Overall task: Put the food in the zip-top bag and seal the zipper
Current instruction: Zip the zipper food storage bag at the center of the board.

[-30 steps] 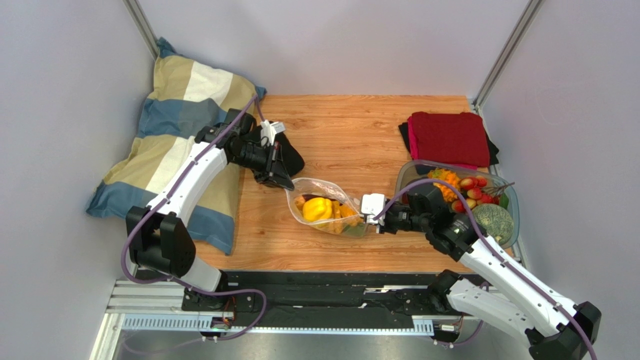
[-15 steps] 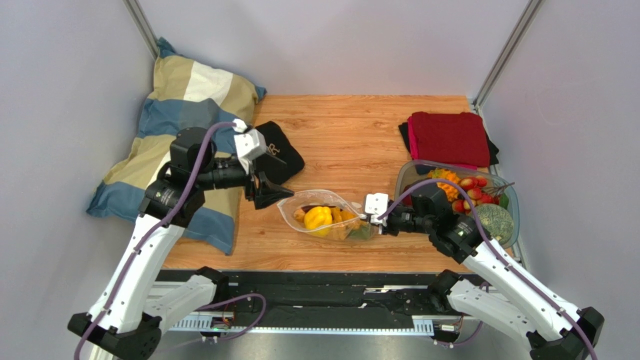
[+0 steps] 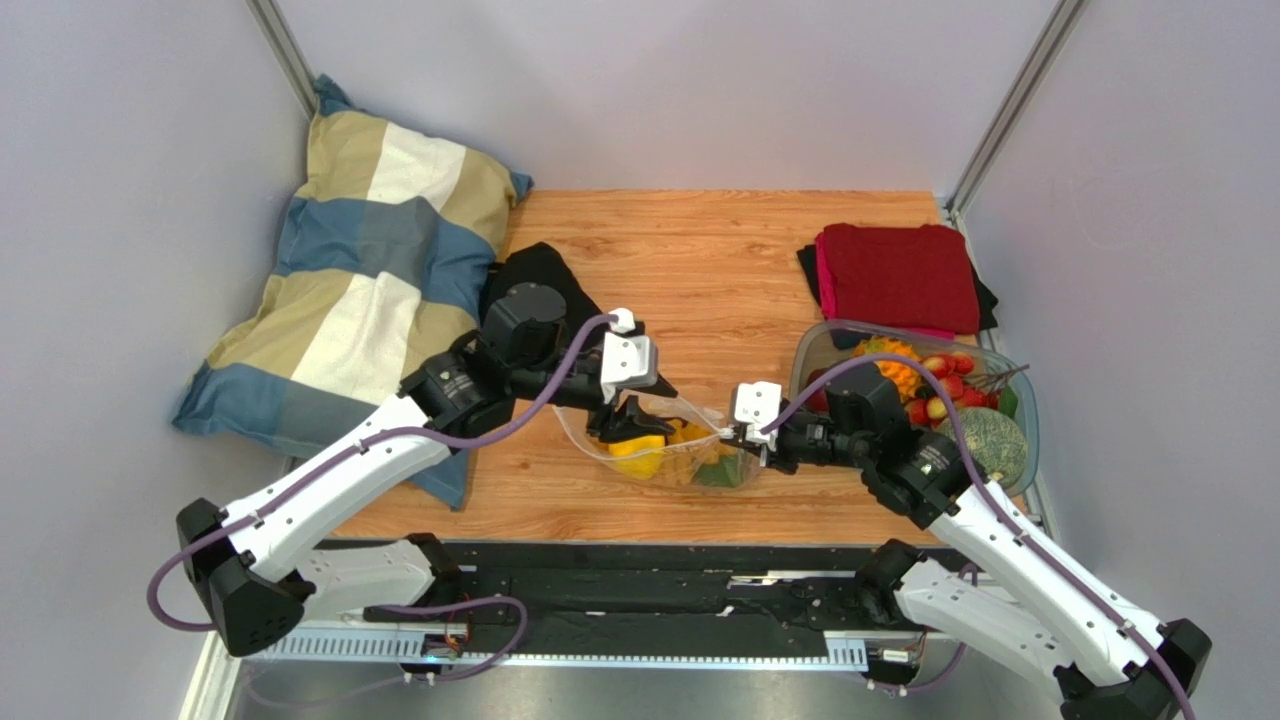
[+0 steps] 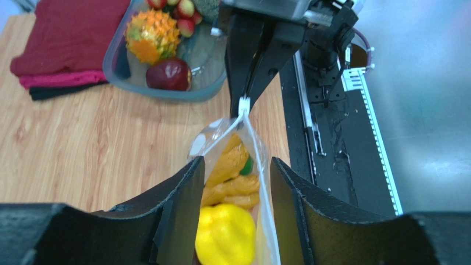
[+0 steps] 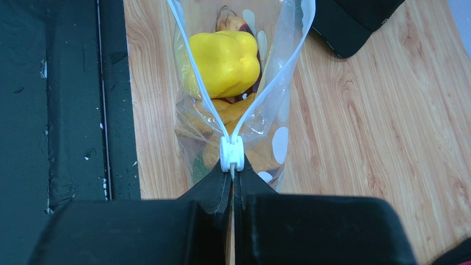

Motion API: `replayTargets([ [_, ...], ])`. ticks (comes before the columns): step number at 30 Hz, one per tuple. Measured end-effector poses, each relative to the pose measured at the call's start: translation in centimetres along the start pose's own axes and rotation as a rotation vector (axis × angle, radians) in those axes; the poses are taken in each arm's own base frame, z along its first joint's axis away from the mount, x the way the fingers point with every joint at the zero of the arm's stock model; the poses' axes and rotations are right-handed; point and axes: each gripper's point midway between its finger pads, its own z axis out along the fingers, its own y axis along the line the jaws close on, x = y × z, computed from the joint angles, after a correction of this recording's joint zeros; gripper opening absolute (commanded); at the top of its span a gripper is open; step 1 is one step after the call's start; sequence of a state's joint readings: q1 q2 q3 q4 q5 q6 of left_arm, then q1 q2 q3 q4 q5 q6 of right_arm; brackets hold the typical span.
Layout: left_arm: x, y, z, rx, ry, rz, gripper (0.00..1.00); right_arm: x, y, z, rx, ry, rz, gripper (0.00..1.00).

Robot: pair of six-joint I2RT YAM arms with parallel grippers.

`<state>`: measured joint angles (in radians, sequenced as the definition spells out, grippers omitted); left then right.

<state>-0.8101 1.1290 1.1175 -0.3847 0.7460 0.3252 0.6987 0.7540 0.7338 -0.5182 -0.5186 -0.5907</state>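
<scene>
A light-grained wooden tabletop (image 3: 721, 255) sits inside pale grey walls, with slanting metal posts (image 3: 286, 53) at the two back corners. A black base strip (image 3: 676, 593) carrying the arm mounts runs along its near edge.

A striped blue, cream and tan pillow (image 3: 361, 285) fills the left side and hangs over the wood's left edge. A black cap (image 3: 526, 278) lies just beside it. At the back right is a folded red cloth (image 3: 899, 275) on a darker layer. In front of it, close to the right wall, a grey tray (image 4: 166, 95) holds a spiky orange fruit (image 4: 152, 36), a red apple (image 4: 169, 74) and other small pieces.

The zip-top bag (image 5: 276, 110) lies on the wood near the front edge, between the two arms. It holds a yellow pepper (image 5: 224, 61) and orange pieces.

The right gripper (image 5: 232, 174) has its fingers pressed together on the zipper tab (image 5: 231, 154). From there the two zipper (image 5: 194, 61) strips spread apart, so the mouth is open.

The left gripper (image 4: 236, 165) has its fingers apart, over the middle of the bag's open mouth. Whether the pads touch the film cannot be told.

Bare wood lies at the rear centre, between the cap and the red cloth. The bag's near side sits close to the black strip.
</scene>
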Motion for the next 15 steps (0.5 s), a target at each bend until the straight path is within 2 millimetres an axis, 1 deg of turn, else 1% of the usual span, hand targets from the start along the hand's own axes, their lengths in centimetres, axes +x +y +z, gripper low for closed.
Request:
replayTargets([
  [2, -0.5, -0.4, 0.9, 0.011, -0.016, 0.029, 0.51, 0.0, 0.0, 0.0, 0.0, 0.0, 0.007, 0.0],
  [6, -1.3, -0.5, 2.8, 0.01, -0.051, 0.079, 0.49, -0.1, 0.1, 0.0, -0.003, -0.003, 0.018, 0.0],
  [15, -0.2, -0.9, 6.1, 0.028, -0.059, 0.083, 0.47, -0.2, 0.2, 0.0, -0.002, -0.01, 0.031, 0.0],
])
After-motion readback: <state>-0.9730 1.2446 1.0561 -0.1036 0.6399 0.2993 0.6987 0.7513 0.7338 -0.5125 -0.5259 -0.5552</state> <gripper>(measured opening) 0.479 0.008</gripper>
